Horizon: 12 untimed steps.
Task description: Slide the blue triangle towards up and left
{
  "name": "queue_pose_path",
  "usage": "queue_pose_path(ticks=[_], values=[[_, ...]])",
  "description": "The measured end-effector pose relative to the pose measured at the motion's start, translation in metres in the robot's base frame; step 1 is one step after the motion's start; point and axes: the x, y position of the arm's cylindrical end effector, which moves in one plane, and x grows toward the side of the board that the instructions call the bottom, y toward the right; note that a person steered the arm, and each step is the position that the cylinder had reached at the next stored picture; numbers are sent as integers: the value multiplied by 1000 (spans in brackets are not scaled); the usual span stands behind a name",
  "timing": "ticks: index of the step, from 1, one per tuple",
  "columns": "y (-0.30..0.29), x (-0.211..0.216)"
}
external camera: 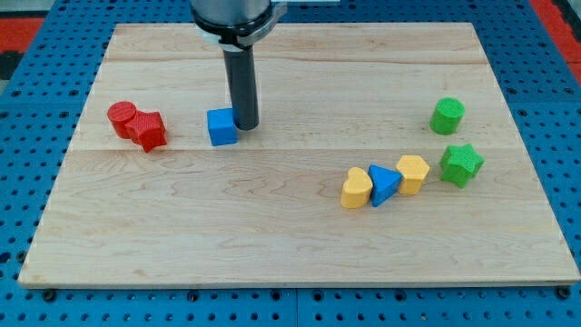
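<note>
Down and to the view's right of my tip (pixel 244 124) lies the blue triangle (pixel 382 185), well apart from it, wedged between a yellow heart-like block (pixel 356 189) on its left and a yellow hexagonal block (pixel 412 173) on its right, touching or nearly touching both. To push it up and left I judge my tip must first travel round to the triangle's lower right side. My tip ends a plain dark rod with no jaws to open or close, so it holds nothing; it stands just beside the right edge of a blue cube (pixel 221 127). Two red blocks (pixel 136 124) huddle at the view's left, a green cylinder (pixel 447 116) and green star (pixel 461 163) at the right; all look like matte ridged plastic on a pale wooden board (pixel 272 245)
</note>
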Motion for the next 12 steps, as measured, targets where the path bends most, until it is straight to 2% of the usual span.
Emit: queue_pose_path(ticks=[2, 3, 4, 5, 6, 7, 8, 10, 12], values=[[-68, 1], [-76, 1], [-38, 17], [42, 59], [93, 108], [107, 127], [158, 142], [224, 145], [237, 126]])
